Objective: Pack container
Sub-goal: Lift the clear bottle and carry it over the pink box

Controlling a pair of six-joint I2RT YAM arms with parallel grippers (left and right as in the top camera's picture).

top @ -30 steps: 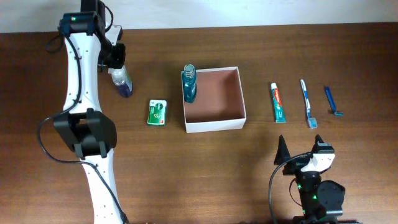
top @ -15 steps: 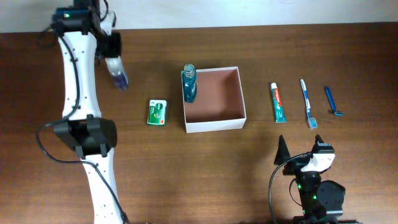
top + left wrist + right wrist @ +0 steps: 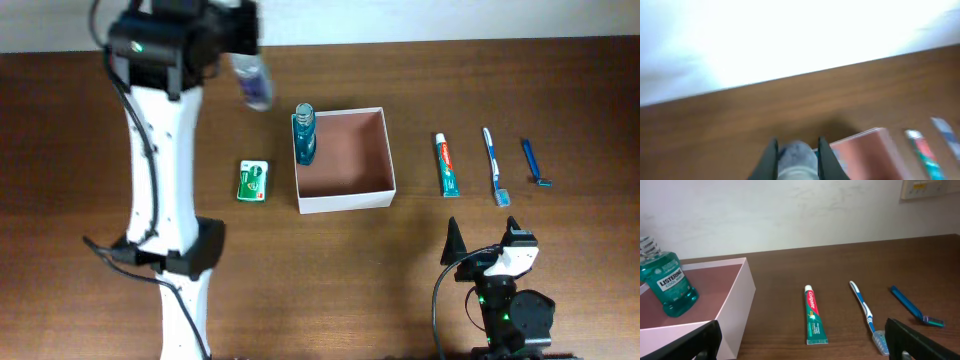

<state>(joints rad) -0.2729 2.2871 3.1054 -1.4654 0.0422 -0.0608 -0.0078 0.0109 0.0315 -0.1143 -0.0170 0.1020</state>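
Between the left gripper's (image 3: 797, 159) fingers: small bottle (image 3: 254, 84), clamped. Box (image 3: 345, 201) lies off to its right; lower your bottle beside the mouthwash (image 3: 305, 136), clear of the walls.

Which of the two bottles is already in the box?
The teal Listerine bottle, standing upright in the box's far-left corner. The other, a clear bottle with bluish contents, is outside the box, held up in the left gripper.
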